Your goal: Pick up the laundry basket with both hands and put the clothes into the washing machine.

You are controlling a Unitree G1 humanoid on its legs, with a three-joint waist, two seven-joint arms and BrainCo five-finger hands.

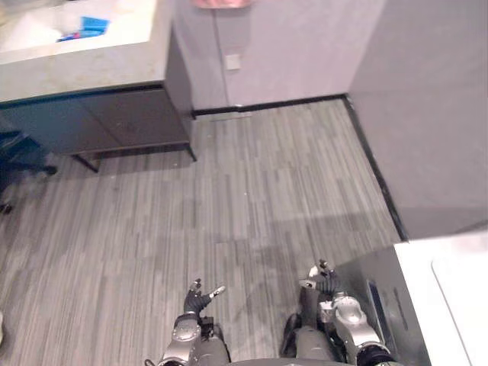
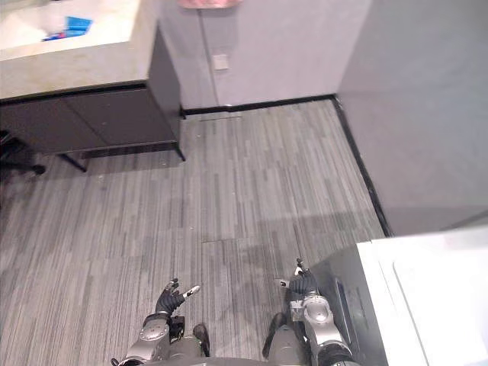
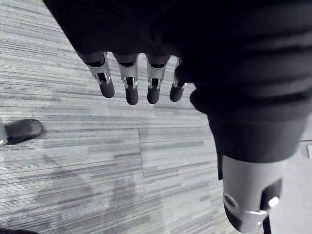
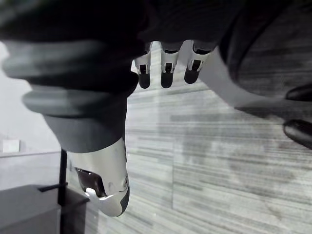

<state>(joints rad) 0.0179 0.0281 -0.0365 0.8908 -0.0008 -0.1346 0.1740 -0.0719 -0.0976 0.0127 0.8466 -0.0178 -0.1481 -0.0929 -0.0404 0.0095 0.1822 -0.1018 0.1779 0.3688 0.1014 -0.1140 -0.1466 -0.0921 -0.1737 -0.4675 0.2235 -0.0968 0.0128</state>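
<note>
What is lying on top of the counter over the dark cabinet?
A small blue object lies on the pale countertop, next to a white area. What either one is cannot be told, and the counter's far part is cut off.

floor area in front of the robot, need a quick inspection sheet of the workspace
surface: grey plank floor
job's things: nothing seen for certain; the white appliance at the robot's right may be the washing machine
clutter: blue item on the pale counter
hands: left hand and right hand low over the floor, both open, holding nothing
cables: nothing seen
surroundings: dark cabinet under the counter; wall with an outlet; pink item high on the wall
</note>
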